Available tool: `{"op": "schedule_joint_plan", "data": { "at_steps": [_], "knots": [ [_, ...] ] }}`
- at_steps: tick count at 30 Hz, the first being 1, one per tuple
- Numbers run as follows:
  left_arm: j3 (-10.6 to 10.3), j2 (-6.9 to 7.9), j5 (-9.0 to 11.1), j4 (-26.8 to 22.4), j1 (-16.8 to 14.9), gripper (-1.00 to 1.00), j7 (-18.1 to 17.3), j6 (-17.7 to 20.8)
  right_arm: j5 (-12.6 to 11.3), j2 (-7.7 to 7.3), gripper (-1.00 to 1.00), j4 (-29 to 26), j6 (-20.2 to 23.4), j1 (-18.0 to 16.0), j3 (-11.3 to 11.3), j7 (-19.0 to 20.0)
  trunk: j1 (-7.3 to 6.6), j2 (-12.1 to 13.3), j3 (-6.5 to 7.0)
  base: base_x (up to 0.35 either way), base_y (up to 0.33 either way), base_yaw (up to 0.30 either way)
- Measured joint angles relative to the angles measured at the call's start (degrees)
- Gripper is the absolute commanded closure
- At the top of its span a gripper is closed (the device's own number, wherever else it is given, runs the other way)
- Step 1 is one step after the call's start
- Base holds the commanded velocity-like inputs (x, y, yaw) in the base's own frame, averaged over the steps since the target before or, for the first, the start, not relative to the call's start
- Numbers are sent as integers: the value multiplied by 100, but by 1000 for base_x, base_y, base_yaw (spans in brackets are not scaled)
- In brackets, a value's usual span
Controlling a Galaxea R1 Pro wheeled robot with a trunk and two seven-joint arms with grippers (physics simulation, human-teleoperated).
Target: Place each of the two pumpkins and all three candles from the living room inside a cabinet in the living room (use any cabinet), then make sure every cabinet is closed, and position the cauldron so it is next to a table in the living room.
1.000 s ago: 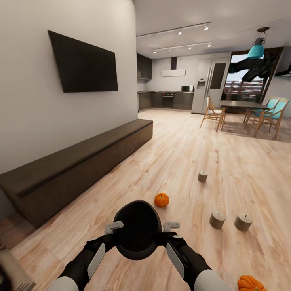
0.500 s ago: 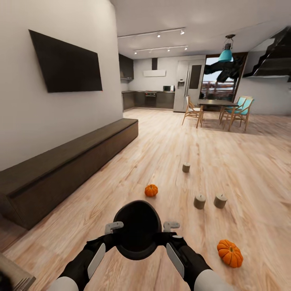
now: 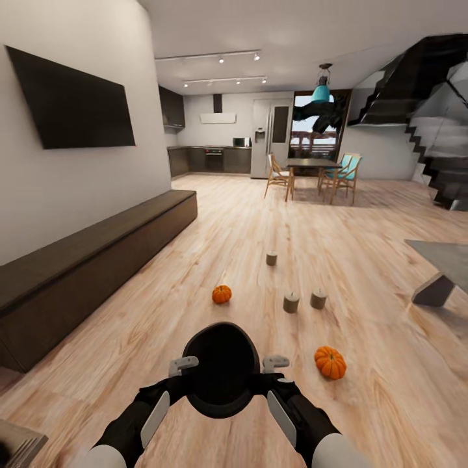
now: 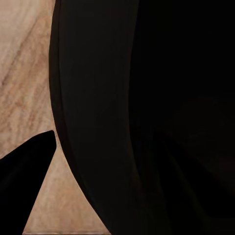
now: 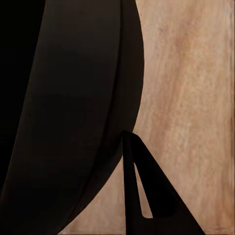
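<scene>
Below, black cauldron (image 3: 223, 368) held between left hand (image 3: 183, 366) and right hand (image 3: 275, 363), finger spread unclear, two pumpkins (image 3: 330, 362) and three candles (image 3: 291, 302) on floor (image 3: 364, 273), cabinet (image 3: 78, 260) shut.

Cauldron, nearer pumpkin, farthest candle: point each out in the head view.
Cauldron (image 3: 221, 367), head view, on its dark inner bowl.
Nearer pumpkin (image 3: 330, 363), head view, on its ribbed orange side.
Farthest candle (image 3: 271, 259), head view, on its cylindrical side.

Orange pumpkins (image 3: 330, 363); black cauldron (image 3: 219, 368).
</scene>
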Motion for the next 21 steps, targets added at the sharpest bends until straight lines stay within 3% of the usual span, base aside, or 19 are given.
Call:
{"op": "schedule_joint_plan", "data": {
  "at_steps": [16, 21],
  "knots": [
    [5, -3, -5, 0, 0, 100, 0, 0, 8, -1, 100, -7, 12, -1, -2, 0, 0, 0, 0, -338, 0, -264],
    [3, -2, -2, 1, 0, 100, 0, 0, 8, 0, 100, -7, 13, 0, -4, 0, -2, 0, 0, -221, 0, -265]
  ]
}}
